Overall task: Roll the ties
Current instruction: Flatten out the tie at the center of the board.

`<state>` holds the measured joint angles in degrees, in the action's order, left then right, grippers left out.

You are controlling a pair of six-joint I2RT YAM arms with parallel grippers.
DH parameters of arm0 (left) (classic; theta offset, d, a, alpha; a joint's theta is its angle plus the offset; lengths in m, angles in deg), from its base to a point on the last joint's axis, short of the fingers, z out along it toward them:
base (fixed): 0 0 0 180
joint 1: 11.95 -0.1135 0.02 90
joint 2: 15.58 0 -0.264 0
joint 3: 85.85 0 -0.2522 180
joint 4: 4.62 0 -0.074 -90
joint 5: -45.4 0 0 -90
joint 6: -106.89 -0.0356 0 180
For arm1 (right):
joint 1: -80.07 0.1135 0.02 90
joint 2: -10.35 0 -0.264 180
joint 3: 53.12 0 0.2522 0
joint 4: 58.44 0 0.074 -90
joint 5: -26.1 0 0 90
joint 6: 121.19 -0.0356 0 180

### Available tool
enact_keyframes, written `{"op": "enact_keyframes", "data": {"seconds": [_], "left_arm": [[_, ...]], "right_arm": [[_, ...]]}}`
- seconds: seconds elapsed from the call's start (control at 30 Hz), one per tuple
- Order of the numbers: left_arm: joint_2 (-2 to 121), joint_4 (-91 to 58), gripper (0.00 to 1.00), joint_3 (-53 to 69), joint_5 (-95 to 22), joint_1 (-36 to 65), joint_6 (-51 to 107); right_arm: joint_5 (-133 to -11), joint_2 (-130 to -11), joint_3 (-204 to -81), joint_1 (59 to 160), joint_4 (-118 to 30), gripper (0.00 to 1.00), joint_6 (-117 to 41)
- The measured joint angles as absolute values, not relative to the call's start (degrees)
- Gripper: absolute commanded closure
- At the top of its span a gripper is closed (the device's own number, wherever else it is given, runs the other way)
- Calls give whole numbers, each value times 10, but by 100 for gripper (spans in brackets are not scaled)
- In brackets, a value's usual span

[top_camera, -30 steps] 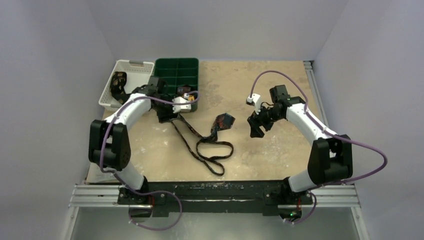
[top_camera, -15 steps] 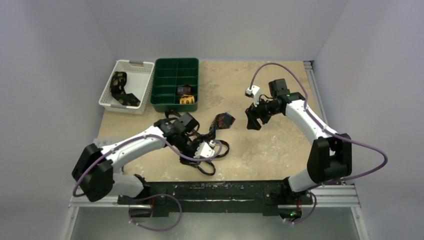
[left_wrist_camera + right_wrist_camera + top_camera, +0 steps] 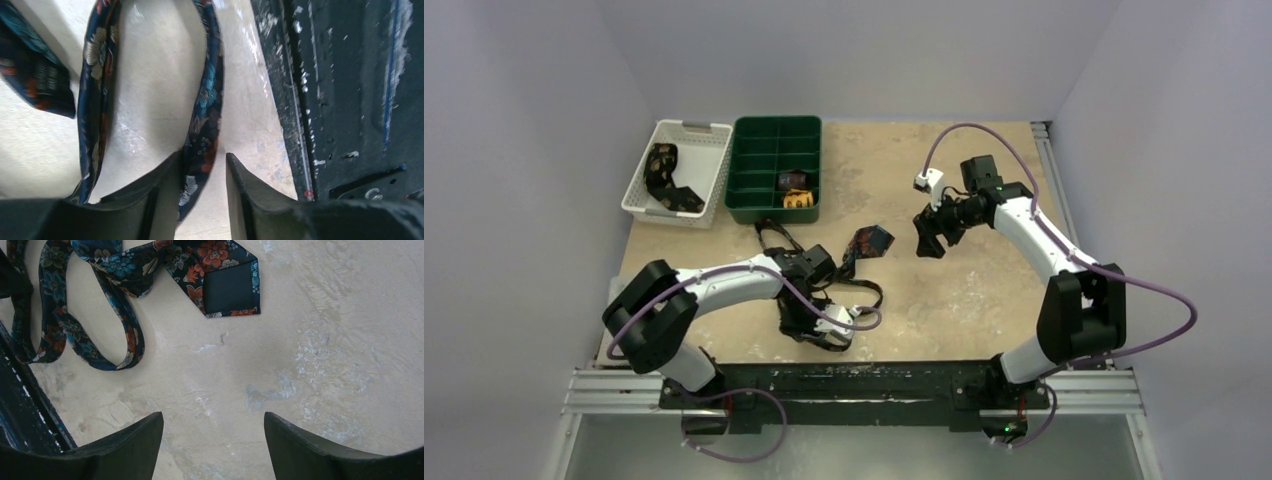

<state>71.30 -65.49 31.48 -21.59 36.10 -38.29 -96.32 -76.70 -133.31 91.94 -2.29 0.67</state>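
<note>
A dark navy floral tie point(image 3: 871, 241) lies unrolled in loops on the table's middle, its wide end pointing right. My left gripper point(image 3: 826, 335) is low over the near loop by the table's front edge. In the left wrist view the gripper point(image 3: 202, 165) is partly open. The tie's narrow strip point(image 3: 205, 100) runs between its fingers, against the left one with a gap to the right one. My right gripper point(image 3: 927, 240) is open and empty, hovering right of the wide end. The right wrist view point(image 3: 213, 422) shows the wide end point(image 3: 220, 270) ahead of it.
A green divided tray point(image 3: 742, 170) at the back holds rolled ties point(image 3: 796, 190). A white basket point(image 3: 686, 128) to its left holds a black-and-gold tie point(image 3: 664, 175). The black rail point(image 3: 350, 100) runs close along the left gripper's right side.
My left arm swung from the green tray down to the near loop of the navy tie and lowered onto it. My right gripper drew slightly back and stayed open.
</note>
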Motion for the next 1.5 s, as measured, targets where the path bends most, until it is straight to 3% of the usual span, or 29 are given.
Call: {"op": "enact_keyframes", "data": {"seconds": [0.07, 0.3, 0.4, 0.53, 0.67, 0.73, 0.8, 0.93, 1.03, 1.17, 1.37, 1.5], "left_arm": [[732, -659, 100, 316, -233, 361, -382], [683, -815, 100, 205, -177, 320, -386], [650, -903, 100, 28, -101, 263, -379], [676, -989, 100, -269, -7, 199, -370], [732, -1021, 100, -546, 88, 153, -323], [735, -1009, 100, -606, 137, 115, -269], [709, -926, 100, -590, 192, 64, -185], [621, -457, 100, -392, 321, -61, 182], [629, -226, 100, -348, 381, -87, 395], [609, 146, 100, -152, 420, -119, 688], [575, 446, 99, 103, 444, -172, 932], [532, 521, 86, 195, 451, -176, 999]], "right_arm": [[-963, -767, -1334, 919, -23, 25, 7], [-969, -765, -1350, 919, -28, 20, 7], [-975, -752, -1354, 919, -47, 16, 3], [-989, -717, -1360, 919, -75, 2, -13], [-1016, -690, -1387, 921, -103, 1, -30], [-1025, -673, -1390, 927, -118, 1, -32], [-1027, -658, -1389, 940, -123, 1, -29], [-1027, -651, -1375, 976, -125, 1, 1], [-1026, -676, -1369, 994, -109, 9, 39], [-1026, -746, -1379, 1011, -62, 16, 99], [-999, -826, -1373, 1029, 9, 16, 140], [-974, -826, -1370, 1059, 10, 16, 124]]}}
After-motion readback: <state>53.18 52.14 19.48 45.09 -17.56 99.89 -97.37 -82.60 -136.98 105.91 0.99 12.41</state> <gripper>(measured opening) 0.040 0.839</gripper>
